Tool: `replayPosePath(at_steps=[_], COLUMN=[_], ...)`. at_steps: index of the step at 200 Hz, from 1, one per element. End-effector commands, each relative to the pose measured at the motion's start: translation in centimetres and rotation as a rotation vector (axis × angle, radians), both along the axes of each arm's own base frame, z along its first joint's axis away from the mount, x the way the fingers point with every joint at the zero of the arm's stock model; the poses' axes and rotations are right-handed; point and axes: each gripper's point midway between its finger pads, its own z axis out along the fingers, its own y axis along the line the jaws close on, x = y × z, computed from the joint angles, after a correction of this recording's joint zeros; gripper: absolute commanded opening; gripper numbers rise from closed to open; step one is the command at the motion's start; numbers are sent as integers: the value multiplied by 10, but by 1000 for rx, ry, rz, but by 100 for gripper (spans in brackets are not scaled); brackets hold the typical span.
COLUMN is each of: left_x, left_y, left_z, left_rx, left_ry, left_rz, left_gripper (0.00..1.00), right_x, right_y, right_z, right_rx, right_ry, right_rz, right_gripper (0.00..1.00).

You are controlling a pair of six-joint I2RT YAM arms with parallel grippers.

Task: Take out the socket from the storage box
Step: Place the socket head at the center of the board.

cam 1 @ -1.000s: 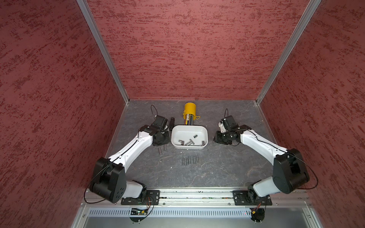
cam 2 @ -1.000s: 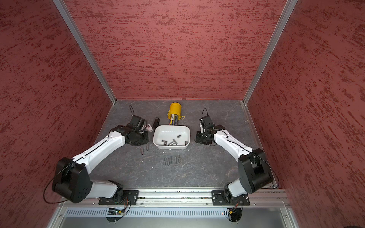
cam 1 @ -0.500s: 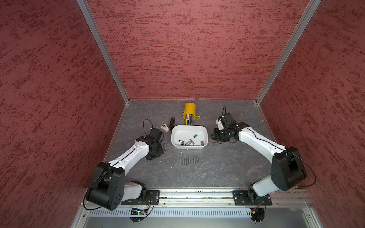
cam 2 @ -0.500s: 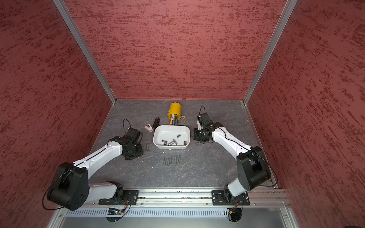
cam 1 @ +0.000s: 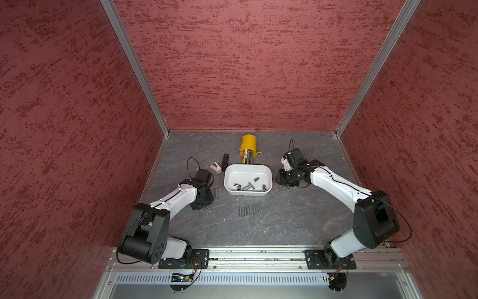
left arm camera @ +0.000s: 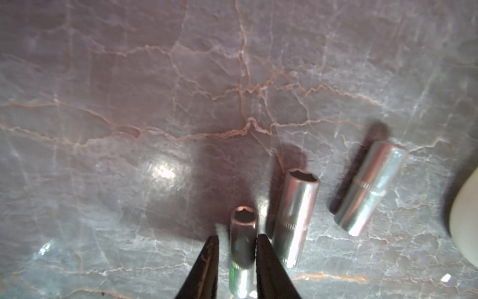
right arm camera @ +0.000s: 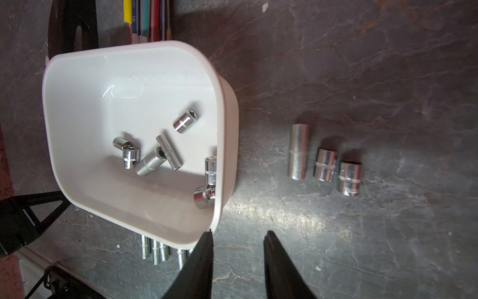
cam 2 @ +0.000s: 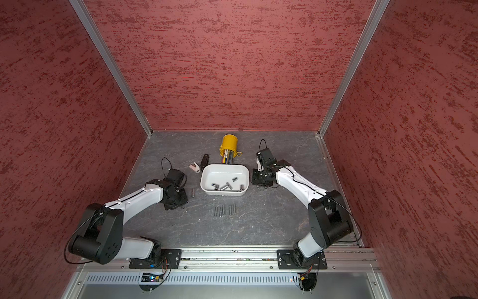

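the left gripper (left arm camera: 237, 242) pointed down at the grey table (left arm camera: 181, 103). its black fingers (left arm camera: 208, 266) were parted only narrowly, with a socket (left arm camera: 243, 227) lying lengthwise between them. one finger sat against the socket's side and a thin gap showed at the other, so the hold looked loose, not clamped. two more sockets (left arm camera: 294, 220) lay on the table just beside it. in both top views this gripper sat left of the storage box (cam 1: 240, 172), apart from it and outside its wall. the storage box stood mid-table, with several sockets (right arm camera: 150, 160) scattered on its floor, mostly toward the near wall. the right gripper (right arm camera: 238, 240) hung just outside the box's right end, fingers partly open and holding nothing, one fingertip close by the rim's corner. three sockets (right arm camera: 325, 164) lay in a row on the table near it, outside the box. a further row (cam 1: 249, 209) lay in front of the box.
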Motion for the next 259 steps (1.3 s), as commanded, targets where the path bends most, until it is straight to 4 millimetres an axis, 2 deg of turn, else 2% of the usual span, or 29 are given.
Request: replayPosePath(at_steps=[1,60,105,138,182,217,259], left_x=[4,5,8,9,8,7,9], left_y=[1,-1,-2,-7,-20,-24,-25], left_z=[-1,11,50,85,117,129,128], left_rx=[-1,-18,-40,-82,-152,-176,-178], left_ry=[-14,-51,-144,-229,-305,-346,-350], left_rz=[-3,-2,2,-20,-104,-131,-147], left_gripper=[30,37,40,41,45,47,49], right_x=[3,7,15,25,36,40,51], right_y=[7,25,57,79,87,86,86], right_z=[8,27,34,21,-10,-33,-50], right_rx=[5,6,-18,-106,-238,-335,-393], right_ry=[-10,-34,-50,-39,22,48,43], right_rz=[17,79,174,250,309,344,367], right_gripper=[37,38,40,44,53,54,56])
